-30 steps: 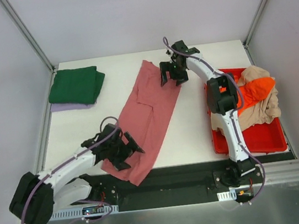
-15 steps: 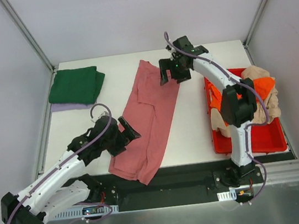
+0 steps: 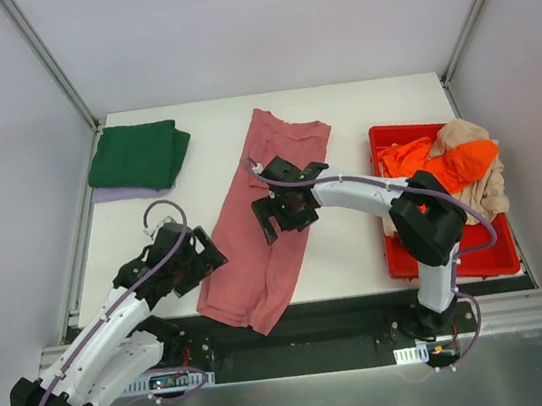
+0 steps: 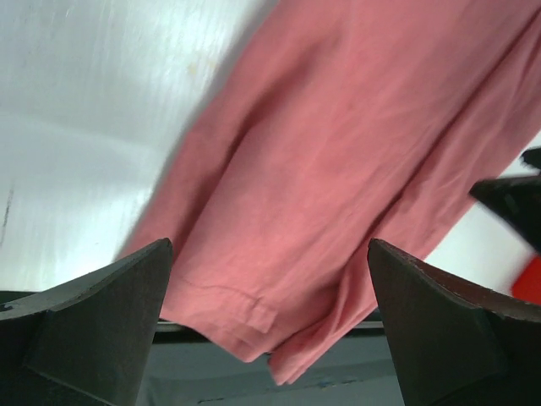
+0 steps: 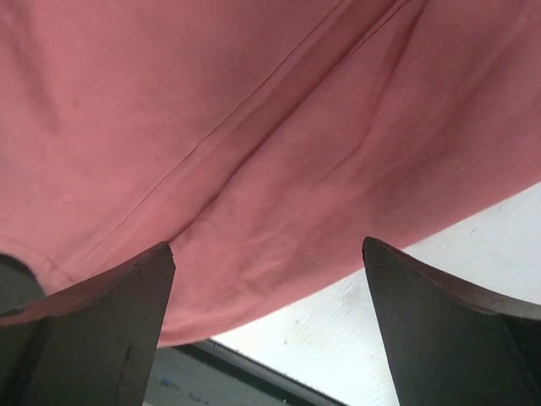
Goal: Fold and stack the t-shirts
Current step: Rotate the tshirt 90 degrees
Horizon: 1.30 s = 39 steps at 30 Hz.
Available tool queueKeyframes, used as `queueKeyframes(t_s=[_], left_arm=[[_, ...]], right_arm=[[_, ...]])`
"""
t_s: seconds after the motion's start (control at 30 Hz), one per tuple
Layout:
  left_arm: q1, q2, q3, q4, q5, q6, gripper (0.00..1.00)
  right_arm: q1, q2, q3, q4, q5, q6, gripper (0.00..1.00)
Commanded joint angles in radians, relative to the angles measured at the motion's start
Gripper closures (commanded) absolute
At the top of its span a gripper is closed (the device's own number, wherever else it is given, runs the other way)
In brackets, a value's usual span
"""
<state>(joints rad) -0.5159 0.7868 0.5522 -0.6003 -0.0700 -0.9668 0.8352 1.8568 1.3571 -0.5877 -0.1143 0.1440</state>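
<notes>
Across the middle of the table (image 3: 351, 126), the rose-red t-shirt (image 3: 280, 156) lies as a long diagonal strip. Your left gripper (image 4: 269, 244) sits at its edge and your right gripper (image 5: 267, 244) over its middle, both spread wide and holding nothing. You would likely do best to pinch every layer at one end, lift low, and lay it squarely onto the other end.

Lilac tee (image 3: 120, 194) mostly under green tee (image 3: 138, 155)
</notes>
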Motion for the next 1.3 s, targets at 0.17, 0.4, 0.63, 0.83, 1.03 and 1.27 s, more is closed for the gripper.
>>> queueKeyframes(t_s=[0.17,0.4,0.63,0.83,1.03,1.27], left_arm=[[0.002,-0.098,-0.092,-0.029,0.061,0.066,0.01],[0.002,-0.130,-0.090,0.023,0.035,0.119,0.01],[0.001,-0.040,-0.127,0.220,0.154,0.140,0.01],[-0.001,0.107,-0.124,0.329,0.269,0.140,0.01],[-0.119,0.195,-0.092,0.432,0.299,0.115,0.01],[-0.171,0.262,-0.097,0.430,0.257,0.090,0.17]], right_arm=[[-0.051,0.157,0.111,0.008,0.090,0.040,0.04],[-0.182,0.226,0.167,-0.029,0.058,-0.015,0.04],[-0.310,0.373,0.404,-0.104,0.036,-0.076,0.04],[-0.349,0.415,0.586,-0.144,-0.007,-0.115,0.04],[-0.305,0.095,0.411,-0.095,0.088,-0.118,0.04],[-0.242,-0.627,-0.307,0.216,0.318,0.021,0.04]])
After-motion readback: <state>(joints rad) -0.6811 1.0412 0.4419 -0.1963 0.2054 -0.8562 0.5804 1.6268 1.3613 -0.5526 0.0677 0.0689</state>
